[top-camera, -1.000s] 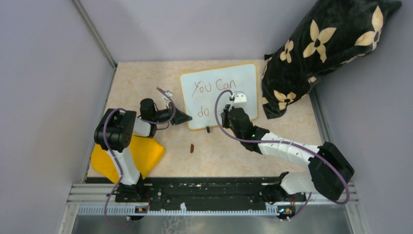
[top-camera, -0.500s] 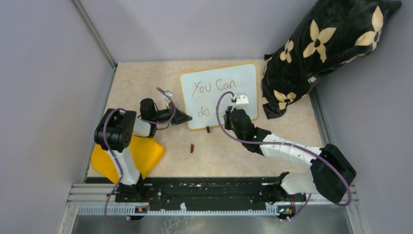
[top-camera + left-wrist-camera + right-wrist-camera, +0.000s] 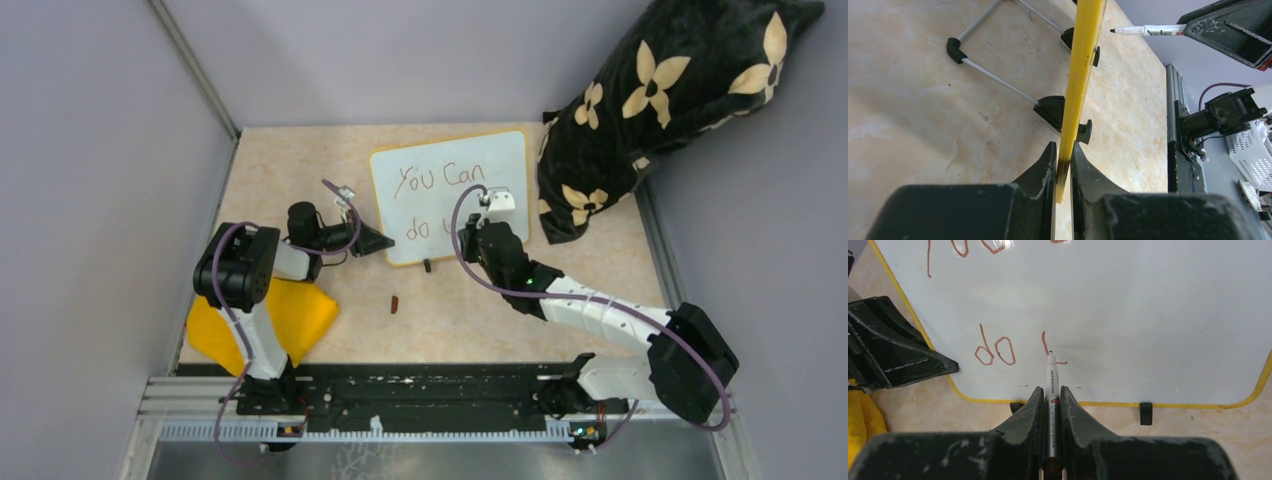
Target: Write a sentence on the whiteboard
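Two arms share this job, as I see it. Well to the left of the left jaws, a yellow cloth (image 3: 300, 318) lies flat on the desk (image 3: 300, 170), out of everyone's way. The left jaws are pinched narrow on the yellow left edge of the whiteboard (image 3: 490, 155), low down by a black foot. I'd say that is to steady it against the push of writing, since it stands only on small feet and a wire prop behind.

Between the two sets of jaws, the sentence (image 3: 437, 180) reads "You Can" on top, then "do" and one lone stroke below, so I judge roughly half is left to write. Nearer than both jaws, a small dark cap-like piece (image 3: 396, 303) lies on the desk, clear of the arms.

The right jaws are clamped on a marker (image 3: 1051, 380), which pokes straight out ahead of them with its tip at that last stroke. Whether it is touching or a hair off, I can't tell. Right of the right jaws, a black flowered pillow (image 3: 660, 100) crowds the board's right edge and could hem in the wrist towards the line's end.
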### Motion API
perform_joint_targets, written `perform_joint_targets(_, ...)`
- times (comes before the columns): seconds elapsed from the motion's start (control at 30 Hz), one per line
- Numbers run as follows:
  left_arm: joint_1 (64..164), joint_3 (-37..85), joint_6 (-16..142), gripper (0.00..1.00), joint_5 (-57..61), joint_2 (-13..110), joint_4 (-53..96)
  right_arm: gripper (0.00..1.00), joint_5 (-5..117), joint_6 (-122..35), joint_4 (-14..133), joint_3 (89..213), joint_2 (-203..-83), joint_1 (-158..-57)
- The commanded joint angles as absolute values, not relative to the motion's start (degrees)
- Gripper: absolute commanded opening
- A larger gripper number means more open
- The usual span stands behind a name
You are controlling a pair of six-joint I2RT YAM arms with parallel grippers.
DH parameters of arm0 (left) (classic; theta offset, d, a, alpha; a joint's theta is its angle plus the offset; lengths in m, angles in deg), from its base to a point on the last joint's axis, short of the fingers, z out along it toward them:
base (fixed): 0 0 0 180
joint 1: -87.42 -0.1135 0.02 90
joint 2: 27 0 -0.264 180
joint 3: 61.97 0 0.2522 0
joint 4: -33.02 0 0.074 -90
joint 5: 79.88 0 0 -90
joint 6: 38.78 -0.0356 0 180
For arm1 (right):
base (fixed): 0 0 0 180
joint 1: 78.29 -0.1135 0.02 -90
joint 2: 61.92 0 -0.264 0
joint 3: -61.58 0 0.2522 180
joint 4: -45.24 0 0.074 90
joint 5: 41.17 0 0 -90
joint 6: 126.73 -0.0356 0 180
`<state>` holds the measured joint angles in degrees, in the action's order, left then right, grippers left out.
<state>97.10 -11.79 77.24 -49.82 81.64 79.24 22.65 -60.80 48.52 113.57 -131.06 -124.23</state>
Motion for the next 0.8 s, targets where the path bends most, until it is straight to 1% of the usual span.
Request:
perform_joint_targets(0.0, 97.4, -11.6, 76.2, 0.0, -48.9, 81.2, 76.7, 0.0, 24.8, -60.5, 45.3, 115.6, -131.4, -124.1)
perform_joint_targets(0.27, 97.4, -11.6, 76.2, 0.0, -49.0, 81.4, 76.7, 0.0, 25.9, -61.0, 44.6, 117.5, -134.2, -124.2)
perform_joint_targets(0.77, 97.4, -11.6, 76.2, 0.0, -49.0, 81.4, 76.8, 0.0, 22.5, -61.5, 44.7, 118.1, -136.4, -124.0)
